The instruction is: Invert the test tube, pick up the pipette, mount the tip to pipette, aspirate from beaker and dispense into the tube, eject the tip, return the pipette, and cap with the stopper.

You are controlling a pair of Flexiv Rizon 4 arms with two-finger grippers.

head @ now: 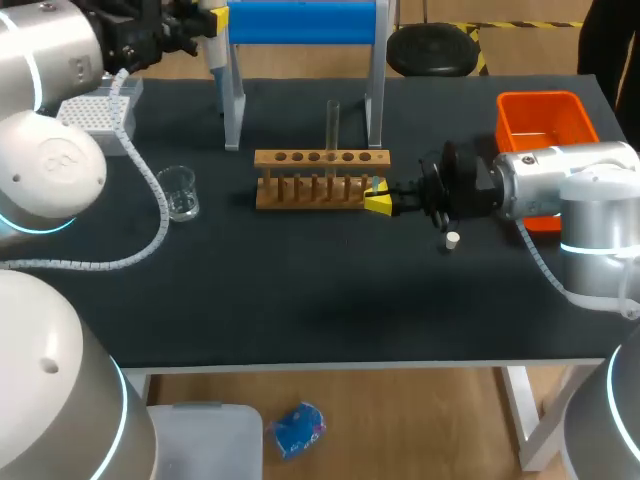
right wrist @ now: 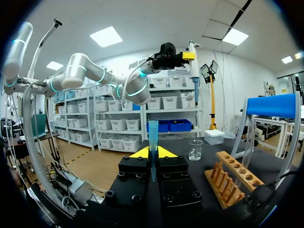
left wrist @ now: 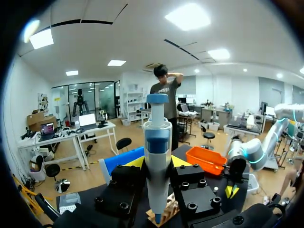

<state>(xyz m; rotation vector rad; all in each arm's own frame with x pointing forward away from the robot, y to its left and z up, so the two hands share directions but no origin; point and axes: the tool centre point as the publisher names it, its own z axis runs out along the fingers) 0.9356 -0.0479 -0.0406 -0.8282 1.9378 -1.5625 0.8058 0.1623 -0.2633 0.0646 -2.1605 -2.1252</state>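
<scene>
L gripper [left wrist: 157, 164] clenched on pipette [left wrist: 157, 142], held high at far-left of table [head: 300, 300], by blue stand [head: 300, 20]. R gripper [right wrist: 153, 153] grasps blue tip [right wrist: 153, 130] upright, just beside rack [head: 320, 180] R end. Test tube [head: 333, 125] stands in rack. Beaker [head: 180, 190] sits left of rack, and stopper [head: 452, 239] lies near R gripper.

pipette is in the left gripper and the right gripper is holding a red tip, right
No, the tip is blue, not red; the right wrist view shows it held in the right gripper. The pipette is in the left gripper, as you said.
</scene>
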